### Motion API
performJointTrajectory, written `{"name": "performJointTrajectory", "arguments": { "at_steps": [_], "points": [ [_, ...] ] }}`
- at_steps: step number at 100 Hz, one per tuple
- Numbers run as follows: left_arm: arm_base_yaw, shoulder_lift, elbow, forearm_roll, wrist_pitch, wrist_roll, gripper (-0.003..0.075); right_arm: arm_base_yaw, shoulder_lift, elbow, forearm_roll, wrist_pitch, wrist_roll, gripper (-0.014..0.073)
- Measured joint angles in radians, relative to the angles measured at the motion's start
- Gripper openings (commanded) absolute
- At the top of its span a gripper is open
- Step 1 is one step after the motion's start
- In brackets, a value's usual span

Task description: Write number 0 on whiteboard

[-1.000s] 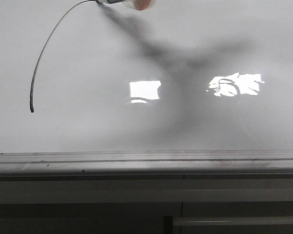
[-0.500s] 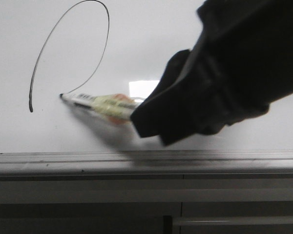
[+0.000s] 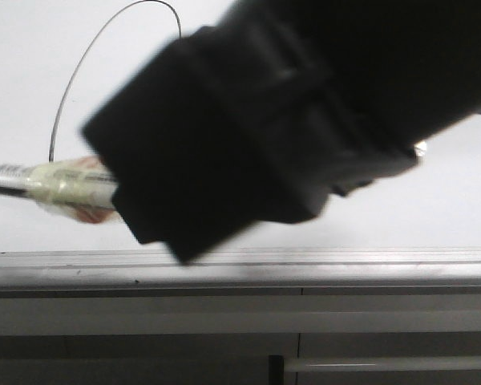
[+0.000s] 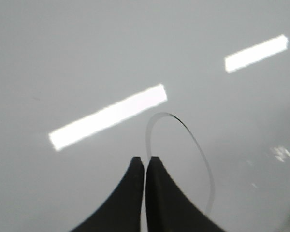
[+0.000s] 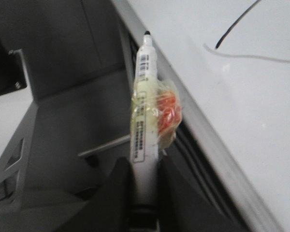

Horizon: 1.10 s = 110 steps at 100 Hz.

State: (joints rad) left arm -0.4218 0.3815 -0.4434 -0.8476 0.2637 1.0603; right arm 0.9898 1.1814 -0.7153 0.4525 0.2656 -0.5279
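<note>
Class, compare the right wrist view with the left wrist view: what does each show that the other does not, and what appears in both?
Only the right wrist view shows the white marker wrapped in yellowish tape, clamped in the right gripper, and the grey metal ledge. Only the left wrist view shows the left gripper, fingers together and holding nothing, and two bright glare strips. Both show the glossy white whiteboard and the thin black drawn line.

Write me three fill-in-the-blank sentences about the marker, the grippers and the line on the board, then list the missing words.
1. The marker is held in the ____ gripper.
2. The left gripper has its fingers shut and holds ____.
3. The number 0 is drawn on the whiteboard in ____ ink.
4. In the right wrist view the marker's tip is ____ the whiteboard.

Missing words: right; nothing; black; off
</note>
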Motion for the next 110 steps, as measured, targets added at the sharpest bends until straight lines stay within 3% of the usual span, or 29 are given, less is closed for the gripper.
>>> {"name": "performJointTrajectory", "arguments": {
  "at_steps": [13,27,42,52,64,87,110],
  "points": [
    [0.0,0.0,0.0,0.083,0.214,0.005,0.0006,0.0,-0.03,0.0,0.0,0.166,0.0,-0.0068],
    [0.0,0.0,0.0,0.115,0.388,0.106,0.0099,0.0,-0.03,-0.004,-0.003,0.251,0.0,-0.0068],
    [0.0,0.0,0.0,0.096,0.474,0.227,0.0259,0.0,-0.03,-0.046,-0.007,0.296,0.002,-0.0068],
    [0.0,0.002,0.0,0.068,0.531,0.373,0.0286,0.0,-0.028,-0.079,-0.015,0.303,0.002,-0.0068],
    [0.0,0.013,0.0,0.035,0.553,0.492,0.0286,0.0,-0.011,-0.117,-0.023,0.321,0.002,-0.0068],
    [0.0,0.013,0.003,-0.013,0.524,0.55,0.0286,0.0,0.046,-0.155,-0.038,0.308,0.002,-0.0068],
    [0.0,0.062,0.009,-0.018,0.479,0.67,0.0285,0.0,0.083,-0.168,-0.044,0.189,0.002,-0.0068]
  ]
}}
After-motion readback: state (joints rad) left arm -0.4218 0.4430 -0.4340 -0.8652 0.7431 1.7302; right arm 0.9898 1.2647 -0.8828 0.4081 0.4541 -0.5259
